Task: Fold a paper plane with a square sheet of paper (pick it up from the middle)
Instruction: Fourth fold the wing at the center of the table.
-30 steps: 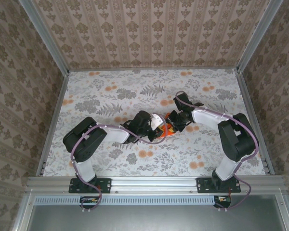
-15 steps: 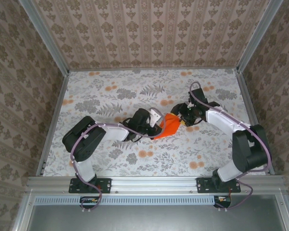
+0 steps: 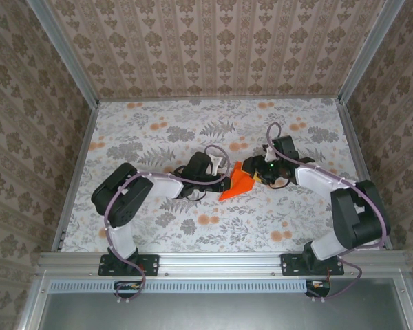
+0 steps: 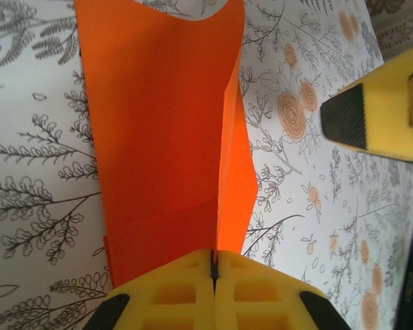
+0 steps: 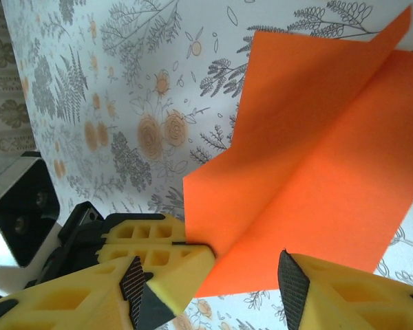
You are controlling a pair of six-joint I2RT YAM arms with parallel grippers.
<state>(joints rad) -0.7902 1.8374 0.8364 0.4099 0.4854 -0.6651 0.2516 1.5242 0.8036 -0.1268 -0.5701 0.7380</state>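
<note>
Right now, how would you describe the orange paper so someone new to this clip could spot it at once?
Find the middle of the floral tablecloth, where the two arms meet. The orange paper sits there, a creased pointed wedge pinched by the left end effector, the right end effector open beside it. It is plain and vivid, unlike the pale printed flowers.

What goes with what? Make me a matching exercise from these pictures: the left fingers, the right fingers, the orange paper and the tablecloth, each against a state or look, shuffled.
Things:
1. left fingers
2. right fingers
3. orange paper
4. tablecloth

States:
A. floral print
B. open, standing apart
C. vivid, creased
D. shut on the paper's edge

Pairs: 1-D, 2-B, 3-C, 4-A.
</note>
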